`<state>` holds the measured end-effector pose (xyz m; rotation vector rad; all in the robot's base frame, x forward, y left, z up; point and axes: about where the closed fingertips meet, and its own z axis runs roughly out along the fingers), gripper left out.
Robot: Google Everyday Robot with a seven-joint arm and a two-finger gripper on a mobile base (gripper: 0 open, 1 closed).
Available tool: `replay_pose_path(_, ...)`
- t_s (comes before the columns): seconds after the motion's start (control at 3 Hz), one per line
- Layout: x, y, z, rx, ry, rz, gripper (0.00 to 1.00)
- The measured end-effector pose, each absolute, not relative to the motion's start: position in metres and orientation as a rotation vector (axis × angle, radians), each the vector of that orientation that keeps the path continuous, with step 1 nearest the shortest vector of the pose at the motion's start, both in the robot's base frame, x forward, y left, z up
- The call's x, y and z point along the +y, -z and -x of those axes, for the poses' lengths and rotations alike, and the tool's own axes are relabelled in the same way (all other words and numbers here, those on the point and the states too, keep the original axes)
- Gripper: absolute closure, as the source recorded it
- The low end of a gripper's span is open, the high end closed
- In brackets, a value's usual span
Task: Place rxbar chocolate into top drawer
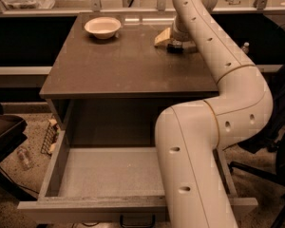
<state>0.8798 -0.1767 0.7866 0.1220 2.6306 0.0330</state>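
My gripper (174, 43) is at the far right of the brown cabinet top (123, 65), mostly hidden behind my own white arm. A small dark thing (175, 47), apparently the rxbar chocolate, shows right under the wrist, at or just above the surface. A tan wedge-shaped piece (162, 37) sticks out to its left. The top drawer (109, 172) is pulled wide open below the cabinet top. Its flat grey bottom is bare where it shows, and its dark handle (137, 221) is at the front. My arm hides the drawer's right part.
A white round bowl (102, 27) stands at the back left of the cabinet top. A railing runs behind the cabinet. A dark object (4, 134) and litter lie on the floor to the left. A chair base (263, 170) is at the right.
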Motion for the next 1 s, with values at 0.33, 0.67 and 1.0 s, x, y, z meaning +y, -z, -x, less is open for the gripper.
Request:
replay_pose_path(0.33,-0.177,-0.794,-0.879,2.631,-0.033,-0.122,0.39)
replay_pose_path(0.67,-0.176,-0.802,-0.878,2.630,-0.033,-0.122,0.62)
replay_pose_path(1.0,-0.175,-0.810,-0.875,2.630,-0.033,-0.122,0.87)
